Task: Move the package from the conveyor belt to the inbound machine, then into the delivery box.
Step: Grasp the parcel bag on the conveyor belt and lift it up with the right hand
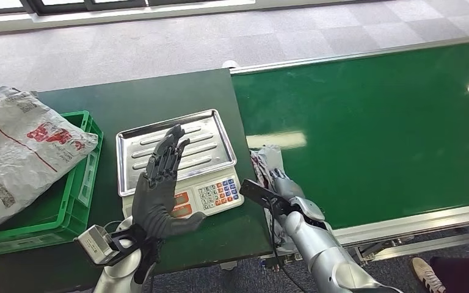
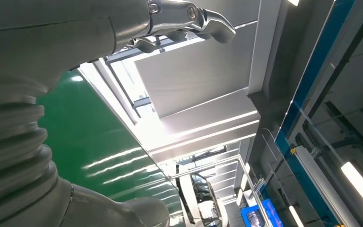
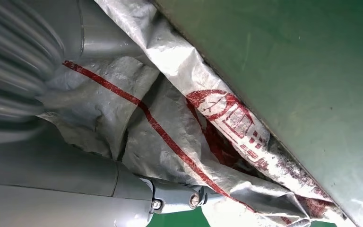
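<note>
Head view has our right hand (image 1: 279,183) open on the package (image 1: 267,160) at the belt's (image 1: 372,134) near-left edge, left hand (image 1: 160,183) spread above the scale (image 1: 177,155); next, we judge, lift it onto that tray.

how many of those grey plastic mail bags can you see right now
2. One package lies over the green crate at the left. The other package is at the conveyor belt's near edge, under the right hand. More may be hidden.

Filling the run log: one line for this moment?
right hand: open on package at belt edge | left hand: open over scale | box: one bag
</note>
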